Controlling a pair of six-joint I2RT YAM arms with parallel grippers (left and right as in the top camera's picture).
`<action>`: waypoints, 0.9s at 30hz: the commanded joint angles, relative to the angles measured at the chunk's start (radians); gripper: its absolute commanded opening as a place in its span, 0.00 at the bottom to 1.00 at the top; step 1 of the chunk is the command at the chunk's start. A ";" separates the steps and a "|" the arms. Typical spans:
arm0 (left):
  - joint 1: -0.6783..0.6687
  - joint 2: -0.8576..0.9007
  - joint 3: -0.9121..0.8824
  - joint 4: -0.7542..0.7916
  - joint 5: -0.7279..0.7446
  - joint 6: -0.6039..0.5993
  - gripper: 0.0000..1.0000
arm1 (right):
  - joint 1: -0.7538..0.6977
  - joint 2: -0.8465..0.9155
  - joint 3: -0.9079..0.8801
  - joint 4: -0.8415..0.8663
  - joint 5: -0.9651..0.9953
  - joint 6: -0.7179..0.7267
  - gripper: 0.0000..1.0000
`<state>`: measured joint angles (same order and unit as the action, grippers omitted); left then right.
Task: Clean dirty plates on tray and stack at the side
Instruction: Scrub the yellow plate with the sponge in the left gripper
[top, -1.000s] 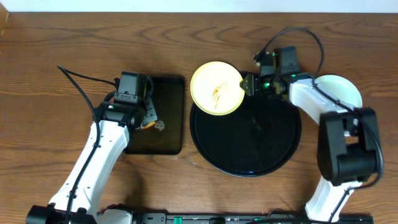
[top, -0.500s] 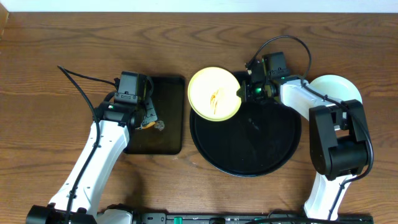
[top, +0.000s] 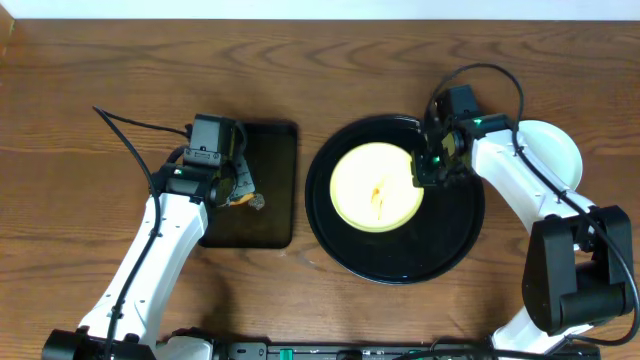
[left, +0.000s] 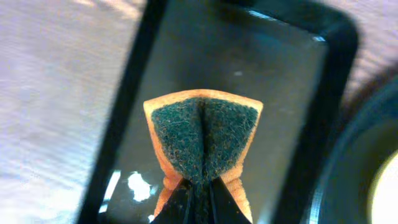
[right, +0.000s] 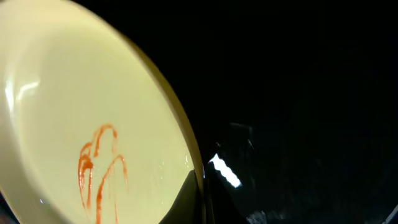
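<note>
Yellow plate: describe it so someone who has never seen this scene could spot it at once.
Find the big round black tray right of centre. The yellow plate is within its rim, the right gripper pinching its right edge. Unlike the paler plate on the table further right, it is yellow with an orange smear.

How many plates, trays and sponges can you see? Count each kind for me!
Plates: 2, a pale yellow round plate and a pale mint round plate
Trays: 2, a round glossy black tray and a rectangular black tray
Sponges: 1, an orange sponge with a green scrub face
Total: 5 in view
</note>
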<state>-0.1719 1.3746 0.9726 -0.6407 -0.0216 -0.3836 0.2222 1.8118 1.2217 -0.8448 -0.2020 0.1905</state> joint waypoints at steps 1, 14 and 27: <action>-0.003 0.007 -0.008 0.050 0.170 0.017 0.08 | 0.016 0.002 -0.049 -0.012 0.044 -0.001 0.01; -0.336 0.189 -0.008 0.309 0.225 0.005 0.08 | 0.026 0.001 -0.196 0.082 0.017 0.034 0.01; -0.642 0.443 -0.008 0.620 0.224 -0.143 0.08 | 0.028 0.001 -0.196 0.077 0.017 0.034 0.01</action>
<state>-0.7921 1.7813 0.9710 -0.0406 0.2047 -0.4561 0.2348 1.8053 1.0473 -0.7635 -0.1871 0.2192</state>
